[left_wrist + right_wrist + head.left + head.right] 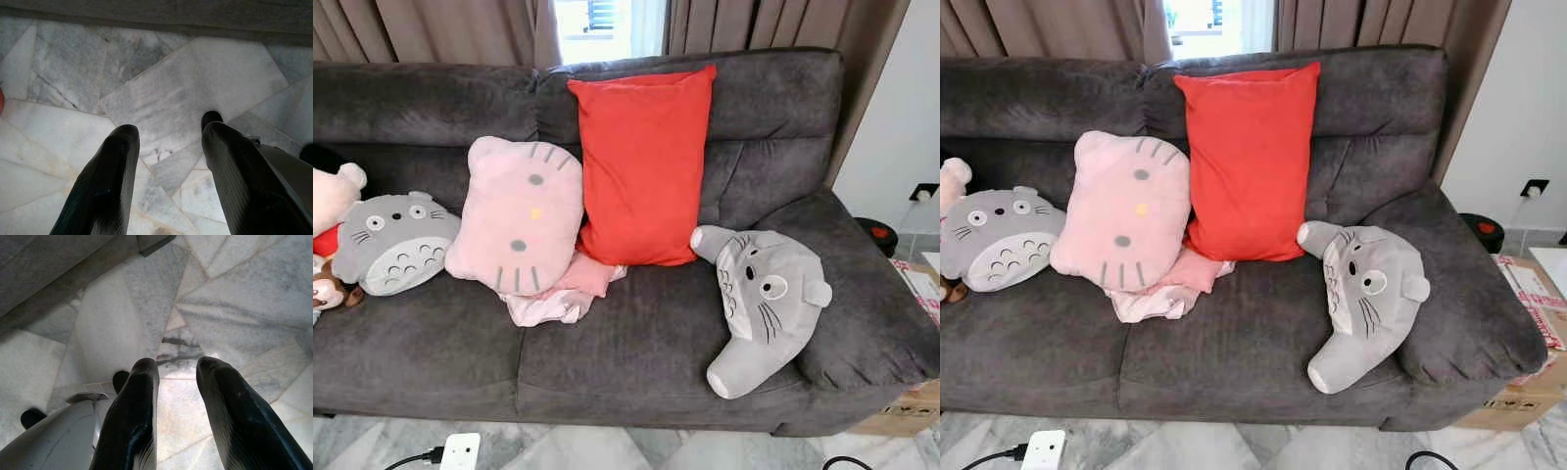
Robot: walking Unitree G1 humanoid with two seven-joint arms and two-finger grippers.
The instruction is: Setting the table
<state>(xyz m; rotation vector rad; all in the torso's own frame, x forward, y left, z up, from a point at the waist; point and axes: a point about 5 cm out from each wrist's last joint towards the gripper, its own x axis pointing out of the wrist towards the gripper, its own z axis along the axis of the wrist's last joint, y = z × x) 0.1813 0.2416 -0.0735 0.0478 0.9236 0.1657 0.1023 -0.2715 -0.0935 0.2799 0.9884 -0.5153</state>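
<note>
A grey sofa (607,333) spans the frame, with a red cushion (644,162) at upper centre, a pink cat cushion (519,215) to its left and a grey plush (764,304) at lower right. No desk or tableware is visible, so their direction from either arm cannot be judged. The left claw (168,142) and right claw (177,369) hang over the marble floor (171,83), fingers parted, holding nothing.

We're in a home living room: a dark grey fabric sofa (636,343) piled with plush character cushions and a red pillow (644,162), brown curtains (440,29) over a window behind, marble floor (161,98) underfoot, and a wall socket (923,192) nearby.
</note>
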